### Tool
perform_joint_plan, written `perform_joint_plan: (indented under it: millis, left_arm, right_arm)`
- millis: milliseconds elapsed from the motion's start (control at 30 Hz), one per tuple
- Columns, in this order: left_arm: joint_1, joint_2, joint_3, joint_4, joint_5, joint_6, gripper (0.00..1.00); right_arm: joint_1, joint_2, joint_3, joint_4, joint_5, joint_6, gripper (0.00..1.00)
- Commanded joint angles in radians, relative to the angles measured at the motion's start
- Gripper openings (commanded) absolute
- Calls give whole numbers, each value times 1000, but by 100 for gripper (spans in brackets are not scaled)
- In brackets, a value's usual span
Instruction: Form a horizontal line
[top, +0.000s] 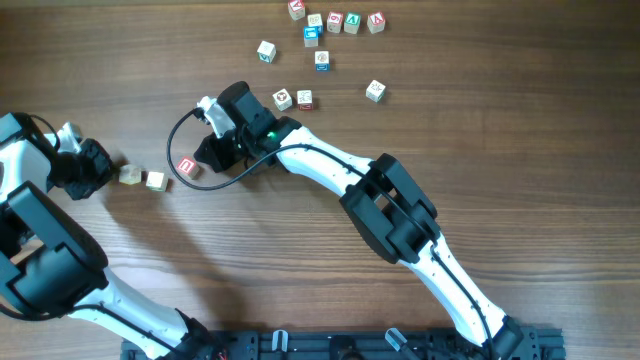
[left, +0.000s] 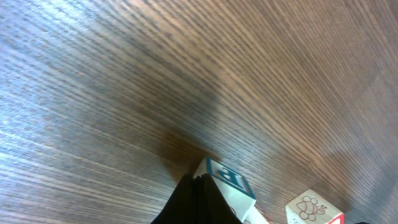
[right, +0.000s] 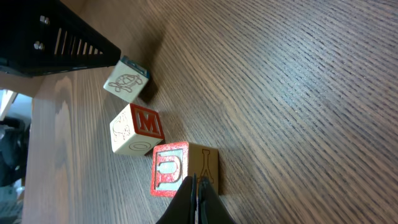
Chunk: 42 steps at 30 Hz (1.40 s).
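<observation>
At the left middle of the overhead frame, the row of three cubes (top: 155, 181) lies crooked, its red-marked cube (top: 187, 167) set off upward. Left gripper (left: 194, 190) and right gripper (right: 193, 194): jaws together, tips at its ends. Judged light, hard, easily slid; push flat faces.

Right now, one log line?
right gripper shut at red-marked cube | left gripper at opposite end cube | line gapped, uneven

Your left hand (top: 105, 170) sits low at the left edge, fingers pressed together, tips down. Your right hand (top: 204, 157) reaches left across the middle, arm elbowed out right, fingers also closed.
</observation>
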<state>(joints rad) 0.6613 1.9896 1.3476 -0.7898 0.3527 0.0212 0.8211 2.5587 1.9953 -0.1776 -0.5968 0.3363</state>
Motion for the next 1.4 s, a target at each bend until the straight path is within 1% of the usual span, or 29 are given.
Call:
perform_joint_plan:
  millis: [0, 600, 700, 900, 1033, 1367]
  left_arm:
    - [14, -50, 34, 8, -28, -2, 4]
    - [15, -63, 31, 34, -29, 2, 4]
    - [15, -63, 31, 34, -29, 2, 4]
    - [15, -63, 31, 23, -29, 1, 4]
    - [15, -62, 31, 21, -29, 1, 4]
    - [15, -63, 31, 11, -29, 1, 4]
  right_arm:
    - [-2, 20, -6, 10, 31, 8, 5]
    - [-2, 31, -6, 23, 80, 40, 5]
    - [-2, 38, -6, 32, 60, 77, 5]
    - [0, 38, -6, 5, 43, 83, 5]
    - [0, 38, -6, 5, -11, 82, 5]
    - [1, 38, -6, -2, -73, 82, 5]
